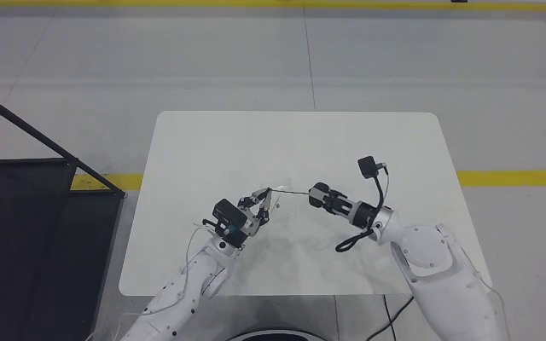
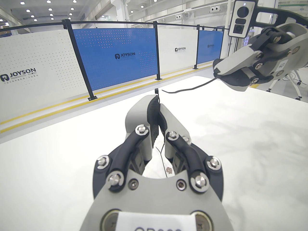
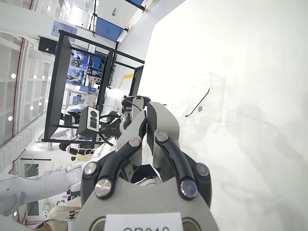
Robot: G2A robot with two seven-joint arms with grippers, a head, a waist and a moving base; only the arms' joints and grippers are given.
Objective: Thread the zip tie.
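Note:
My left gripper (image 1: 268, 193) (image 2: 156, 100) hovers over the white table (image 1: 384, 153), left of centre. It is shut on the zip tie's small black head (image 2: 157, 92), which sticks up from the fingertips. Facing it from the right, my right gripper (image 1: 313, 194) (image 2: 217, 74) (image 3: 146, 108) is shut on the thin black strap (image 1: 290, 193) (image 2: 187, 89). The strap's free tip ends just beside the head, with a small gap between them. I cannot tell whether head and strap join below the grippers.
A clear plastic box (image 3: 216, 97) lies on the table under the grippers, with another black zip tie (image 3: 199, 103) and a small brown bit (image 3: 200, 108) inside. A black frame with dark panel (image 1: 43, 222) stands off the table's left edge.

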